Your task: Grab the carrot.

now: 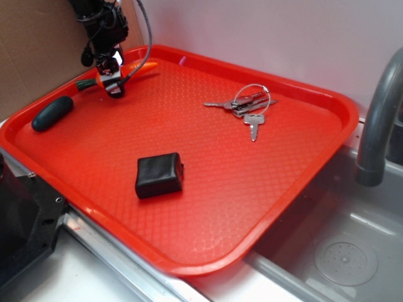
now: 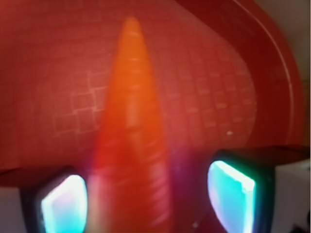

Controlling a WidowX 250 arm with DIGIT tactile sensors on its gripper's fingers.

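Wrist view shows the carrot (image 2: 131, 116) lying between the spread fingers (image 2: 65, 201) of the gripper (image 1: 112, 78), at the tray's (image 1: 302, 182) far left corner. Judged step: positioned to grasp, so closing comes next. Count: one carrot, one teal oblong (image 1: 52, 113), one black block (image 1: 159, 175), one key bunch (image 1: 247, 107)

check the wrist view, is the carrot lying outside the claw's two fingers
No, the carrot lies between the claw fingers, one pad on its left and the other well to its right, tip pointing away over the red tray.
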